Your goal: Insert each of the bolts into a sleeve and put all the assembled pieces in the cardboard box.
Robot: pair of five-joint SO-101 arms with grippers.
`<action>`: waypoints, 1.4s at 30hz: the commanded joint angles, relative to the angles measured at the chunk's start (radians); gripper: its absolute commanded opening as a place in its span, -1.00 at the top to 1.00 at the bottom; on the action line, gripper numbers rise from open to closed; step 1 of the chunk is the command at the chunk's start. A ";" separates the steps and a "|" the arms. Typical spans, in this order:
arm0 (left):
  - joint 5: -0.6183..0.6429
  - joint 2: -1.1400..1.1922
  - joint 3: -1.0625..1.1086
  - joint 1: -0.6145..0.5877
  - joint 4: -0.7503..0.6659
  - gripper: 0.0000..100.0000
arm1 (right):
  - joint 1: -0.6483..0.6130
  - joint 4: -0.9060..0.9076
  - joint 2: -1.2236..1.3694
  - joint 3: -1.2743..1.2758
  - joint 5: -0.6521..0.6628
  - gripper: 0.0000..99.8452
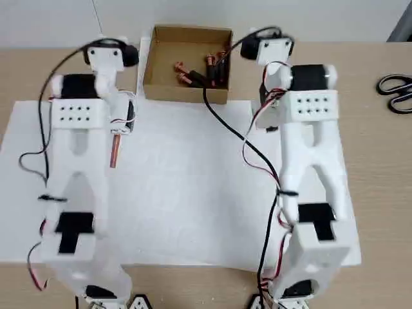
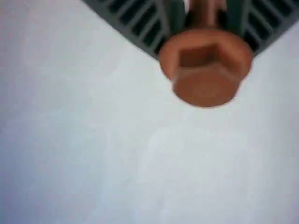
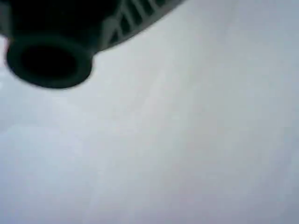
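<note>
A copper-coloured bolt (image 1: pixel 114 149) hangs from my left gripper (image 1: pixel 120 126), which is shut on its shank over the left part of the white mat. In the left wrist view its hexagonal head (image 2: pixel 205 70) points at the camera, below the ribbed grey fingers (image 2: pixel 135 23). My right gripper (image 1: pixel 270 111) is at the mat's far right corner, shut on a black sleeve (image 3: pixel 49 61) whose open end faces the camera. The cardboard box (image 1: pixel 154 71) stands at the back centre between the two arms. Several assembled bolt-and-sleeve pieces (image 1: pixel 201 72) lie inside it.
A white foam mat (image 1: pixel 187 193) covers the table between the arms. Black scissors (image 1: pixel 395 91) lie at the far right on the wooden table. A black cable (image 1: pixel 241 138) runs from the box area across the mat toward the right arm's base.
</note>
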 commanded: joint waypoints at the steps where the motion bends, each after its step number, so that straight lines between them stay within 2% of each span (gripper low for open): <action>1: 0.014 -0.201 0.016 0.031 0.020 0.99 | 0.012 0.018 -0.203 -0.005 -0.002 0.99; 7: 0.015 -0.503 0.150 0.163 0.017 0.99 | 0.004 0.015 -0.499 0.249 -0.002 0.99; 11: 0.028 -0.672 0.229 0.216 -0.055 0.99 | 0.010 0.007 -0.653 0.443 -0.002 0.99; 15: 0.193 -0.793 0.361 0.222 -0.127 0.99 | 0.010 -0.056 -0.740 0.614 -0.002 0.99; 19: 0.377 -0.868 0.499 0.216 -0.236 0.99 | 0.005 -0.266 -0.769 0.829 -0.006 0.99; 22: 0.443 -0.910 0.590 0.221 -0.338 0.99 | 0.002 -0.424 -0.777 0.962 -0.006 0.99; 28: 0.477 -0.965 0.759 0.221 -0.522 0.99 | -0.073 -0.588 -0.777 1.045 -0.017 0.99; 33: 0.477 -0.985 0.849 0.222 -0.597 0.99 | -0.183 -0.736 -0.777 1.119 -0.181 0.99; 37: 0.479 -1.005 0.852 0.216 -0.612 0.99 | -0.249 -0.776 -0.777 1.165 -0.284 0.99; 42: 0.480 -1.019 0.858 0.215 -0.612 0.99 | -0.306 -0.805 -0.779 1.191 -0.209 0.99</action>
